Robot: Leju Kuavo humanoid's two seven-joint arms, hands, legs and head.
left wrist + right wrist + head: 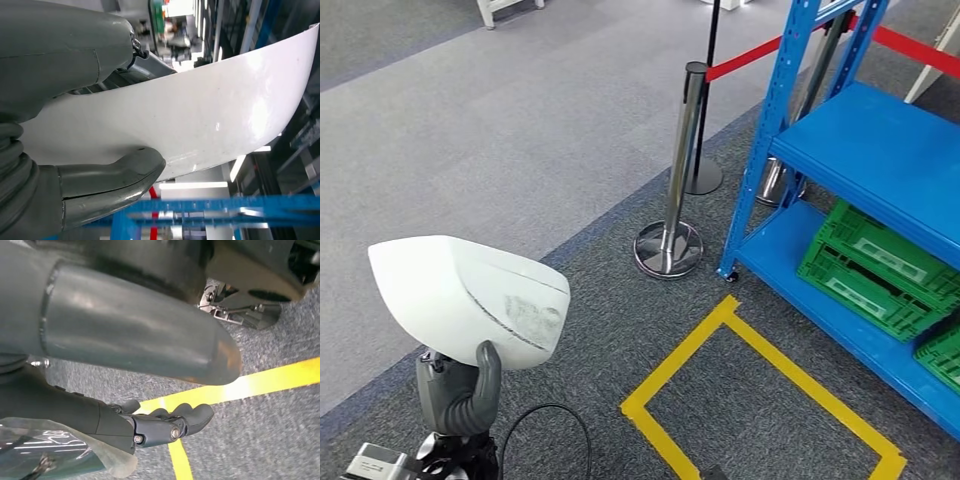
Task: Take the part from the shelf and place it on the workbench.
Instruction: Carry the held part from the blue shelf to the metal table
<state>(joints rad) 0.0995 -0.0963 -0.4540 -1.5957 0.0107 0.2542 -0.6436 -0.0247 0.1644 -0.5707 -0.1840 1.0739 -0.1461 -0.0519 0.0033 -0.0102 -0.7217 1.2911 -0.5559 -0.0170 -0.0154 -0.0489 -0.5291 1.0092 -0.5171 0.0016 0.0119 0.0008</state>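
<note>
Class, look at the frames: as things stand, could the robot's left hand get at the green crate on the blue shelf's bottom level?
Probably not yet. The left hand already grips the white part, so it isn't free, and the green crate lies well off to its right on the blue shelf.

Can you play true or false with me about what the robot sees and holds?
1. The left hand holds a white part. True.
2. The green crates sit on the floor. False: they sit on the bottom board of the blue shelf.
3. Yellow tape marks the carpet. True.
4. The right hand holds the white part. False: it holds nothing, above the carpet.
5. The red belt joins a wooden post. False: the silver post is shiny metal.
</note>
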